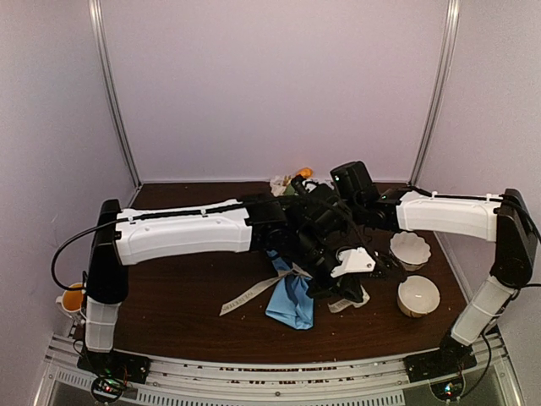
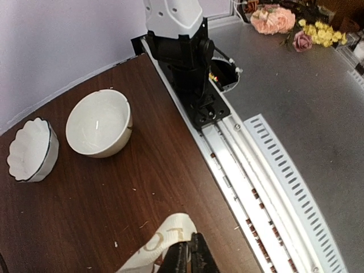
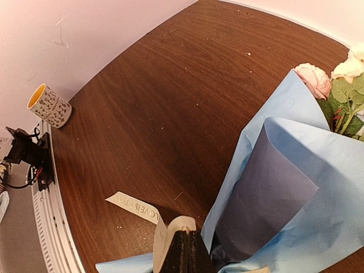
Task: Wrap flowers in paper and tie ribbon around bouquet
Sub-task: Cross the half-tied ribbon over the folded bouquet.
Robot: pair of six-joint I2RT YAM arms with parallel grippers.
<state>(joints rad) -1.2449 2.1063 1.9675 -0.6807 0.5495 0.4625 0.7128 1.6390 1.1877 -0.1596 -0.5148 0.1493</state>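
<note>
Pinched ribbon (image 3: 136, 207) sits in both closed grippers, left gripper (image 2: 190, 259) and right gripper (image 3: 185, 253); I judge the right nearer, the bouquet (image 3: 284, 187) just beside its fingers, long axis running away toward the flowers (image 3: 314, 79).

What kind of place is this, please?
Probably a robot test booth, not a shop: plain walls enclose one wooden table, with a metal rail at its near edge.
</note>
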